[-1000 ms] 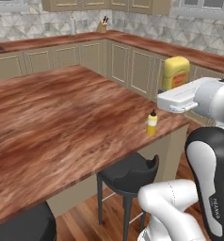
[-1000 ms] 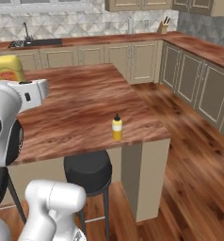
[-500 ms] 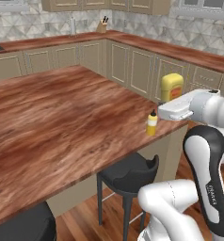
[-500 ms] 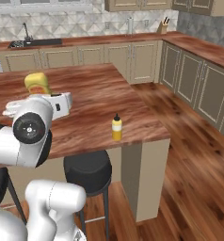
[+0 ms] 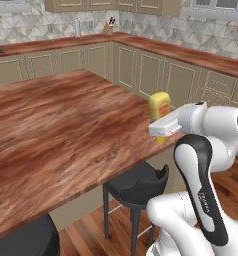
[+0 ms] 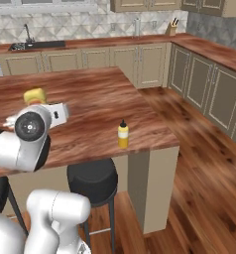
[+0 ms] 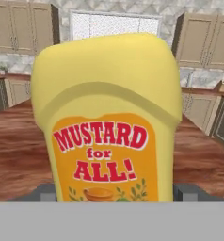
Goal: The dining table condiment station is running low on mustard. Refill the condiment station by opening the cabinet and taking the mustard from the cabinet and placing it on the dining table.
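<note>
The mustard (image 5: 160, 102) is a squat yellow bottle with an orange-red label. It stands upright in my gripper (image 5: 161, 116), which is shut on its lower body. It hangs above the dining table, well left of its near right corner. In the right base view the mustard (image 6: 34, 95) shows behind my white hand, over the dining table (image 6: 100, 106). Seen from the hand, the mustard (image 7: 109, 117) sits close between my gripper (image 7: 115, 190) tips, label facing the camera. The cabinet is out of view.
A slim small yellow bottle (image 6: 123, 135) with a black tip stands near the table's corner edge. Round black stools (image 5: 136, 180) (image 6: 92, 176) sit under the table's near side. Beige counter cabinets (image 5: 141, 65) line the back and side walls.
The arm has swung the mustard down and in over the table. The small bottle and stools have stayed put.
</note>
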